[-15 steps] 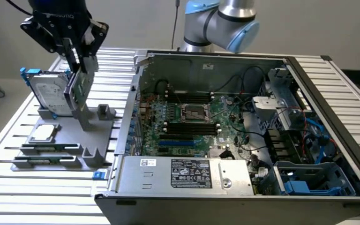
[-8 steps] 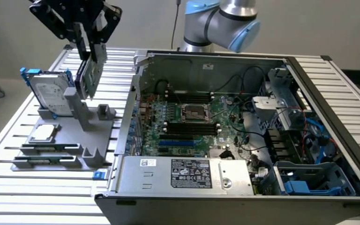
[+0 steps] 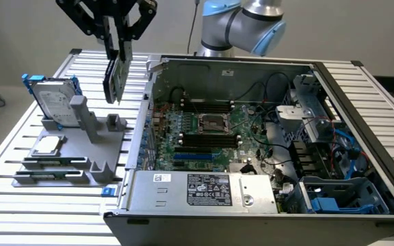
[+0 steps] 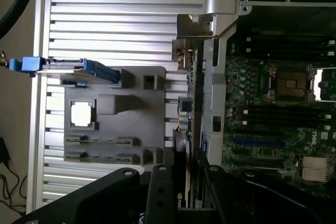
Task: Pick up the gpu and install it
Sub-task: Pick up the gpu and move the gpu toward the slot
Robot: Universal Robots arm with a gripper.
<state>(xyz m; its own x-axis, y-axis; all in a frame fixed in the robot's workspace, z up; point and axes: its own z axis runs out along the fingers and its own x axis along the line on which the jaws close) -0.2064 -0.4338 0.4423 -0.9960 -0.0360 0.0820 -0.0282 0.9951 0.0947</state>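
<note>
The hand is clamped on the top edge of the gpu, which hangs upright beneath it, clear of the desk. Both sit just outside the open computer case, beside its side wall. Further from the case stands the grey parts holder carrying the hard drive.

To the exterior view's left of the computer case, the gripper runs off the top edge and covers the gpu's upper end. The case's near side is cut off; its label print is unreadably small.
</note>
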